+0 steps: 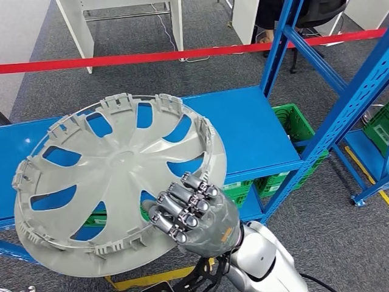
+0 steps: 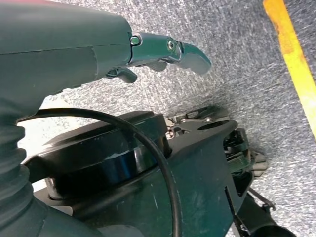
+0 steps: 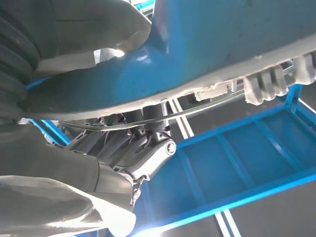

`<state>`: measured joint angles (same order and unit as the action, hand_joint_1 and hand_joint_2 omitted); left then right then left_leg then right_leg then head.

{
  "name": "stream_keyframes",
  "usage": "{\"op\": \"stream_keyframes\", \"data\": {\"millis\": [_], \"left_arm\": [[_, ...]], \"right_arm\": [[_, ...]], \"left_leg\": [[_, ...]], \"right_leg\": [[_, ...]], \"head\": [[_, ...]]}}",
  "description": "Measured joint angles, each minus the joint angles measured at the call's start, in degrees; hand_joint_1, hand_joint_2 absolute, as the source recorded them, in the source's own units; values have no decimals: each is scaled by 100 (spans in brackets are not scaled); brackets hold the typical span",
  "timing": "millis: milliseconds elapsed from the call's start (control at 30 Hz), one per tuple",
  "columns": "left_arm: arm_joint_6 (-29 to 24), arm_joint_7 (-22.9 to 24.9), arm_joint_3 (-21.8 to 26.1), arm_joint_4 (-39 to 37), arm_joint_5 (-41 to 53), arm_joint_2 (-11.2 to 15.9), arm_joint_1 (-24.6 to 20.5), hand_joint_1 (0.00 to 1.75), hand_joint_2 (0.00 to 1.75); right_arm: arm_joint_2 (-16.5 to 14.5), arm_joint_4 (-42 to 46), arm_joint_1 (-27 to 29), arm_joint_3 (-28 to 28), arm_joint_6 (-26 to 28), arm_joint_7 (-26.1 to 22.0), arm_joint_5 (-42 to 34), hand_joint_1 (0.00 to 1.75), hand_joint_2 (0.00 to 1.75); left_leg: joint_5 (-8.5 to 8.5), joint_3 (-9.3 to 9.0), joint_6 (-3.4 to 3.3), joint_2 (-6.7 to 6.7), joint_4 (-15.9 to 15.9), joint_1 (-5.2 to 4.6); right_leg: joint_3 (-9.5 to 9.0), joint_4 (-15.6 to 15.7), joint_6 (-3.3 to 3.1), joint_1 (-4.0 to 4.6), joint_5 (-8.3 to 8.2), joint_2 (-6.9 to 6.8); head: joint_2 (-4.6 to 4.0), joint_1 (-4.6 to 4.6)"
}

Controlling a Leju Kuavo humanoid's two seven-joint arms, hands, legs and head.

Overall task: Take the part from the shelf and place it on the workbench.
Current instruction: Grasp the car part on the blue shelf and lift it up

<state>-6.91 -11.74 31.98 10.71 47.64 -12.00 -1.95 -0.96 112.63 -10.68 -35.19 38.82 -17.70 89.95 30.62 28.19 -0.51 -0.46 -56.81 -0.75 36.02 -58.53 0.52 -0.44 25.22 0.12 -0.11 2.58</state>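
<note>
The part is a large grey wheel cover (image 1: 115, 176) with curved spokes and clips around its rim. It hangs tilted, inner side up, over the front of the blue shelf board (image 1: 257, 128). My right hand (image 1: 197, 213) grips its near right edge, fingers curled over the top of the rim. In the right wrist view the cover's rim (image 3: 231, 44) runs across the picture, with my fingers (image 3: 149, 153) wrapped onto it from below. My left hand (image 2: 74, 44) hangs beside my body over the grey carpet, fingers stretched out and holding nothing.
Blue rack uprights (image 1: 279, 48) rise to the right of the shelf board. Green crates (image 1: 289, 121) sit on the lower level. A red barrier tape (image 1: 137, 58) crosses behind, with white table legs (image 1: 78, 24) beyond. A yellow floor line (image 2: 294, 59) runs near my left side.
</note>
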Motion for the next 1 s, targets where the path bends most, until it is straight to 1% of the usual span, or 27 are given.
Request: {"op": "stream_keyframes", "data": {"millis": [300,467,567,600,667,700,733,767,800,833,867,900,933,967,1000], "left_arm": [[24,140,0,0,34,24,-2,0,175],[100,386,0,0,87,43,-9,0,175],[133,584,0,0,126,57,-31,0,175],[134,649,0,0,141,60,-38,0,175],[129,761,0,0,162,58,-53,0,175],[122,811,0,0,168,55,-62,0,175],[115,860,0,0,173,52,-71,0,175],[108,905,0,0,178,50,-78,0,175],[104,945,0,0,187,50,-83,0,175],[104,981,0,0,200,49,-89,0,175],[107,1010,0,0,222,48,-96,0,175],[110,1035,-1,0,252,46,-106,0,175],[113,1054,-2,0,286,42,-117,0,175],[114,1067,-5,0,317,38,-127,0,175],[114,1078,-8,0,341,34,-135,0,175]], "right_arm": [[0,150,3,9,0,41,5,175,175],[-23,191,16,29,0,-7,10,175,175],[-96,204,40,78,0,-132,12,175,175],[-124,213,52,103,0,-165,13,175,175],[-171,247,76,159,0,-195,15,175,175],[-183,278,90,186,0,-179,16,175,175],[-185,323,113,215,0,-136,17,175,175],[-175,381,147,245,0,-71,17,175,175],[-152,452,191,277,0,12,17,175,175],[-115,527,243,306,0,93,16,175,175],[-67,603,299,338,0,160,16,175,175],[-17,676,356,377,0,208,16,175,175],[25,743,410,418,0,234,16,175,175],[56,803,455,462,0,247,17,175,175],[78,850,487,502,0,254,17,175,175]], "left_leg": [[3,0,-4,0,-7,-8],[11,4,-19,0,-27,-25],[13,16,-44,0,-54,-37],[7,20,-61,-1,-61,-42],[-62,12,-114,7,-15,-26],[-110,6,-146,15,25,-10],[-156,6,-175,23,64,9],[-183,12,-195,30,85,20],[-195,30,-208,30,88,19],[-201,45,-211,31,81,18],[-203,56,-210,31,72,17],[-203,64,-207,31,59,17],[-199,69,-199,30,41,20],[-190,73,-185,28,21,23],[-178,85,-164,26,1,19]], "right_leg": [[-1,4,5,-6,-3,-1],[-2,8,21,-20,-13,-1],[-4,10,49,-31,-28,-1],[-8,17,67,-35,-41,-1],[-1,29,120,-34,-52,2],[30,-21,144,-29,13,3],[101,-180,165,-24,148,4],[215,-454,176,-24,343,4],[348,-826,190,-24,552,3],[480,-1202,202,-27,713,2],[554,-1449,212,-29,784,1],[535,-1501,218,-32,750,-1],[402,-1310,219,-36,613,-3],[183,-936,215,-42,437,-7],[-64,-552,204,-43,329,-6]], "head": [[0,-1],[0,-1],[0,-2],[0,-2],[0,-3],[0,4],[0,14],[0,24],[0,33],[0,34],[0,33],[0,34],[0,34],[0,35],[0,35]]}}
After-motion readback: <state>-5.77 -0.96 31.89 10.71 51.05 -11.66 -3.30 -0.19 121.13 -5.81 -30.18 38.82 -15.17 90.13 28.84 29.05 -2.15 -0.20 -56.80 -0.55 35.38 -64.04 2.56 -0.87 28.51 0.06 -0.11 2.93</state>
